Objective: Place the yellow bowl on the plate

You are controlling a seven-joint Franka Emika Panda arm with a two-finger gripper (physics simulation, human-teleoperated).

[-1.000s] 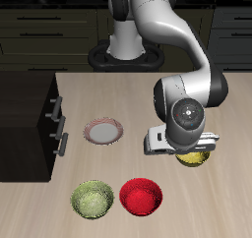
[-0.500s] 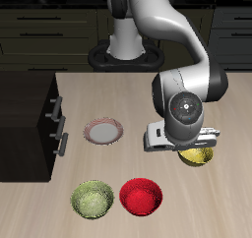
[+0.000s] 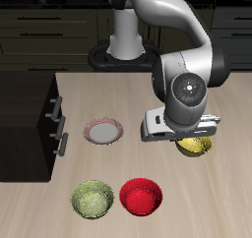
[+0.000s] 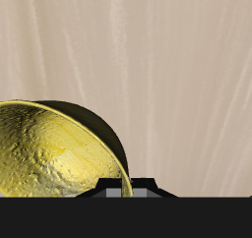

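The yellow bowl [image 3: 194,147] sits under the arm's head, well apart from the plate [image 3: 103,133]. The gripper [image 3: 187,139] is at the bowl's rim; its jaws grip the bowl. To do this well, keep the bowl level and clear of the red bowl [image 3: 141,196] and yellow-green bowl [image 3: 92,198]. No readable writing

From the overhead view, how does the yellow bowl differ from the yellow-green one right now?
The yellow bowl is bright golden; the yellow-green bowl is duller and greener. The yellow bowl sits farther back, partly hidden under the gripper; the yellow-green bowl lies in full view near the table's front edge, beside the red bowl. Both look round and about equal in size.
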